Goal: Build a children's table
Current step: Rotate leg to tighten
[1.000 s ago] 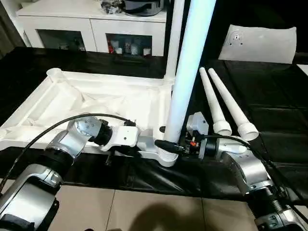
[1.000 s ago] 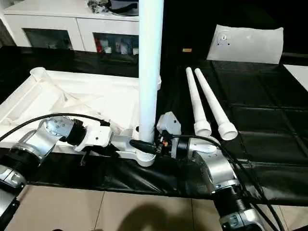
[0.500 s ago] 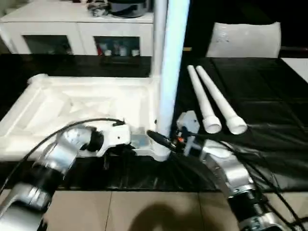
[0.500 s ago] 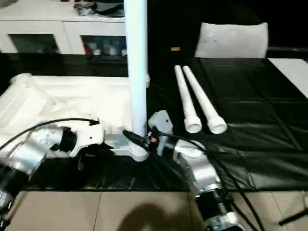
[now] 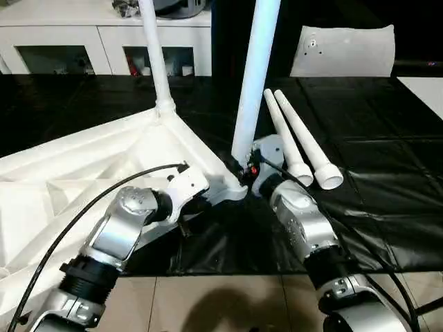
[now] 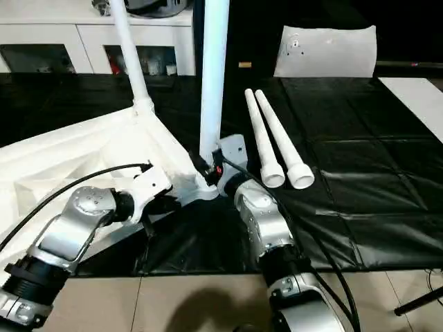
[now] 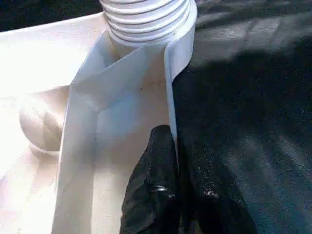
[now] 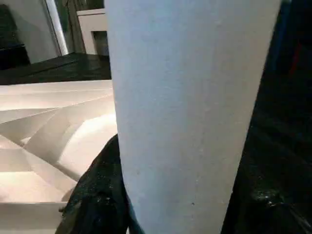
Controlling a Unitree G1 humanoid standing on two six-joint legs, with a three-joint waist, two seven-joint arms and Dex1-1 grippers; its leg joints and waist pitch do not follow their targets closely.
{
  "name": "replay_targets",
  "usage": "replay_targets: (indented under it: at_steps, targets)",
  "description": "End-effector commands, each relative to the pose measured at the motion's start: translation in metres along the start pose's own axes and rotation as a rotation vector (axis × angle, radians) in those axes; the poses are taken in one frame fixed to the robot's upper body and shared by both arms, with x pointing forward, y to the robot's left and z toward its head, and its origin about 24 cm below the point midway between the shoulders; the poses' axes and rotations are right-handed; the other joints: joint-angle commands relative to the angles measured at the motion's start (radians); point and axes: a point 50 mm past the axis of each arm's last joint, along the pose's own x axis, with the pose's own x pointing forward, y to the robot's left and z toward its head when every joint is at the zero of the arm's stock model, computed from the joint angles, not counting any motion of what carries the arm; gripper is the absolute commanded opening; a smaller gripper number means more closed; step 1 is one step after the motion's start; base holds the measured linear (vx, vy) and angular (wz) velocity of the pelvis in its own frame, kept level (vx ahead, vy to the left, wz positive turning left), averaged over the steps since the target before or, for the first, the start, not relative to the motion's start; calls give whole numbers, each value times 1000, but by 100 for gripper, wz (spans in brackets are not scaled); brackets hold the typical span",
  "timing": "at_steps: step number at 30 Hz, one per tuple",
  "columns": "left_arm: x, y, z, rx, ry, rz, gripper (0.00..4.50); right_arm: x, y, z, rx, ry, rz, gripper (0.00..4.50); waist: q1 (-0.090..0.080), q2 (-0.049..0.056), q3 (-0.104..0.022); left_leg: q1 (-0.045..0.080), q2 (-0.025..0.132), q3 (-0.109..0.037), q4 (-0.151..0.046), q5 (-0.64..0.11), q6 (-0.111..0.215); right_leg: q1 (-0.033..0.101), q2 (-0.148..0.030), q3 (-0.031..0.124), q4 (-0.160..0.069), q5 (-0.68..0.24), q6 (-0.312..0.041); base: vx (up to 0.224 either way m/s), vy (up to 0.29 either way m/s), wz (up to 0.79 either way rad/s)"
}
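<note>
Your upturned table top (image 5: 83, 166) lies at the worktop's left, one leg (image 5: 156, 55) standing in its far corner. Your left fingers (image 7: 156, 190) pinch its near rim. Your right fingers (image 8: 95, 200) clasp the upright leg (image 5: 252, 76) beside two loose legs (image 5: 301, 142).

Table top (image 5: 83, 166), centre-left: white plastic w/ ribbed underside, showing a soft sheen. Legs (image 5: 304, 149), upper right: smooth matt white plastic tubes. Black cloth (image 5: 387, 207), right: wrinkling, quilted, slightly glossy. Forearms (image 5: 304, 228): gleaming brushed silver metal. Fingers (image 7: 156, 195): matt black, finely speckled.
</note>
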Motion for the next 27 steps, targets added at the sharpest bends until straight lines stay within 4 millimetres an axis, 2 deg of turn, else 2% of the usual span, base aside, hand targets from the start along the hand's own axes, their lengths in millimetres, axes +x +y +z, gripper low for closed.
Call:
replay_targets:
  at_steps: [1,3,4,5,6,7,8,11,17,18,19,21,22,23,25,26,27]
  targets:
    - [4,-7,19,84,-44,-48,0,-10,-5,-38,88,176,-78,188,8,8,-48,-5,15,-5,-70,-310,16,38,-52,40,-73,-339,-153,0,0,0]
    - [3,-6,17,86,-11,-44,0,-10,-2,-44,129,191,-59,188,9,16,-49,-4,15,-3,-70,-292,15,41,-52,40,-67,-280,-175,0,0,0]
    - [3,-6,16,86,-5,-45,0,-10,-1,-44,137,195,-52,188,9,15,-49,-4,15,-3,-70,-295,16,41,-51,39,-68,-280,-178,0,0,0]
    - [3,-7,16,83,0,-44,0,-9,-1,-45,138,201,-50,244,8,13,-48,-4,14,-3,-70,-304,15,42,-52,39,-69,-290,-181,0,0,0]
    - [3,-7,15,79,5,-45,0,-9,-1,-46,131,208,-49,244,8,18,-46,-3,14,-3,-71,-314,12,41,-52,38,-70,-304,-181,0,0,0]
    - [3,-7,14,74,9,-46,0,-9,0,-47,122,213,-49,244,5,17,-44,-2,14,-4,-71,-336,8,40,-52,37,-74,-338,-176,0,0,0]
    - [3,-7,13,72,15,-44,0,-8,-1,-48,101,230,-56,267,4,17,-45,0,14,-5,-71,-342,6,40,-53,37,-75,-351,-174,0,0,0]
    - [3,-6,10,69,20,-41,0,-9,-1,-50,100,250,-41,283,6,16,-46,0,15,-4,-70,-342,4,39,-53,38,-74,-342,-176,0,0,0]
    - [3,-3,7,53,22,-42,0,-15,-8,-50,111,222,-45,342,19,19,-55,1,15,1,-63,-265,16,46,-50,41,-62,-212,-204,0,0,0]
    - [2,1,4,33,18,-33,0,-22,-10,-49,122,199,-28,355,26,23,-57,-1,15,2,-62,-235,20,50,-50,41,-57,-160,-213,0,0,0]
    - [2,4,3,19,10,-26,0,-28,-12,-49,118,188,-14,365,28,21,-58,-1,15,2,-60,-212,28,51,-47,40,-51,-116,-220,0,0,0]
    - [2,7,2,4,0,-19,0,-33,-13,-49,111,179,2,376,34,20,-57,-2,14,5,-58,-205,38,53,-47,40,-52,-98,-221,0,0,0]
    - [2,8,2,14,-6,-22,0,-39,-13,-48,112,166,33,386,34,19,-56,-3,14,4,-60,-208,39,54,-48,39,-52,-110,-220,0,0,0]
    - [1,10,2,21,-23,-32,0,-48,-14,-47,111,158,69,398,36,21,-54,-2,12,4,-60,-228,39,55,-47,37,-60,-153,-210,0,0,0]
    - [1,11,2,18,-40,-43,0,-56,-17,-46,105,163,85,408,39,18,-51,-2,12,4,-63,-254,37,55,-48,38,-66,-219,-189,0,0,0]
    - [1,12,2,17,-44,-46,0,-58,-18,-45,102,165,89,414,39,18,-49,-4,11,3,-64,-268,38,55,-49,37,-72,-267,-171,0,0,0]
    - [1,14,2,24,-73,-69,0,-68,-22,-41,68,156,124,425,40,17,-48,-5,9,2,-64,-270,37,55,-50,36,-77,-312,-157,0,0,0]
